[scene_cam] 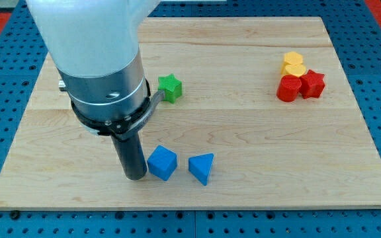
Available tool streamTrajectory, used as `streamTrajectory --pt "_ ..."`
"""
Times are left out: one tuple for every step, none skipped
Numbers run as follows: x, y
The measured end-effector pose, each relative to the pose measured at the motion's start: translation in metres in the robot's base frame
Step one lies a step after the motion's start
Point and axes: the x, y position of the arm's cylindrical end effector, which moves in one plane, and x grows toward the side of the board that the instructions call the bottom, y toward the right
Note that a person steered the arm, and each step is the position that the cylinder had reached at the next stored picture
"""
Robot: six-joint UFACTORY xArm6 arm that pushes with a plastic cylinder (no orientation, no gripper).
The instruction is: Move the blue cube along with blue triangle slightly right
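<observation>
So the arm's tip [135,176] is parked right at the left side of the blue cube [163,162], basically touching it or a hair off, hard to call from this angle. The blue triangle [202,168] sits just to the cube's right with a small gap between them, both near the bottom middle of the wooden tabletop [243,139]. No jaws on this rig at all, just the straight dark rod, so nothing to report as apart or together.

Looks like the push is about to start, or is right at first contact. The lineup is pretty good: tip, cube and triangle are almost in a row across the view. The next move is probably a short slide toward the view's right, so the cube closes the gap and bumps the triangle along with it. The triangle sits a touch lower than the cube, so it might skew or spin off the cube's corner; a gentle push should do, since only a slight shift is wanted.

The green star [170,87], yellow blocks [293,64], red cylinder [288,88] and red star [313,84] are well out of the way.
</observation>
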Motion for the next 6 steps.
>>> streamTrajectory --pt "-0.002 -0.032" --pt "-0.025 -0.040" --pt "-0.038 -0.029" --pt "-0.023 -0.014" --pt "-0.020 -0.006" --pt "-0.018 0.022"
